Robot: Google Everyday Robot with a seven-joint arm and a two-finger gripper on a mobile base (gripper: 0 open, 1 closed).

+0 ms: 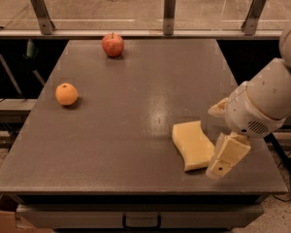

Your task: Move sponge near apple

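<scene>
The pale yellow sponge (pixel 193 144) lies flat on the grey table (pixel 136 106), towards the front right. The red apple (pixel 113 44) sits at the far end, left of centre. My gripper (pixel 226 157) hangs from the white arm at the right, its cream fingers pointing down right beside the sponge's right edge and just above the table.
An orange (pixel 67 93) sits on the left side of the table. Metal posts and a rail (pixel 169 11) run along the far edge. The table's front edge lies just below the gripper.
</scene>
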